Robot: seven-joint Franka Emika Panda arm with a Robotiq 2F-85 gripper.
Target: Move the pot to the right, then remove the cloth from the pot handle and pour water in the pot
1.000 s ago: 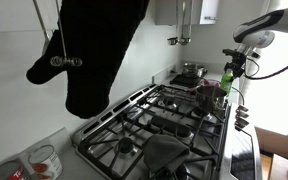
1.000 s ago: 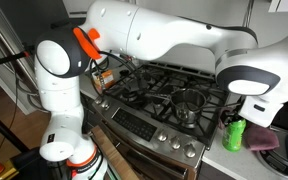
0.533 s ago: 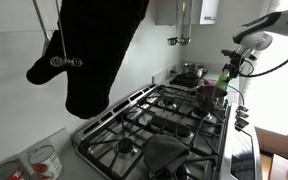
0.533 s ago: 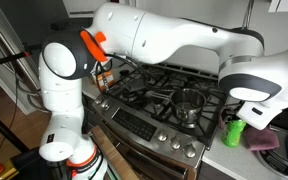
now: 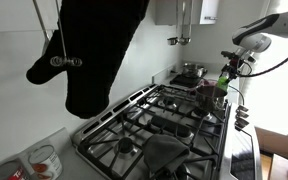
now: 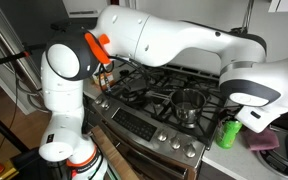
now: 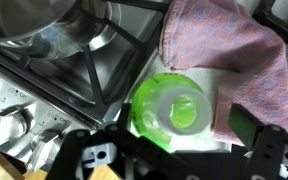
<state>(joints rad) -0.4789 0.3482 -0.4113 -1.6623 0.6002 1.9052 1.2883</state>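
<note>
One steel pot sits on a front burner of the gas stove, with no cloth on it. The wrist view catches its rim at upper left. One green bottle stands upright on the table just beside the stove. One pink cloth lies crumpled on the table right by the bottle.

The pincer hangs over the bottle, spread wide and gripping nothing. Its fingers stand either side of the bottle, the one on the right clear of it.

In an exterior view, one black oven mitt hangs close to the lens, blocking much of the wall. One dark cloth lies on the near grate.
</note>
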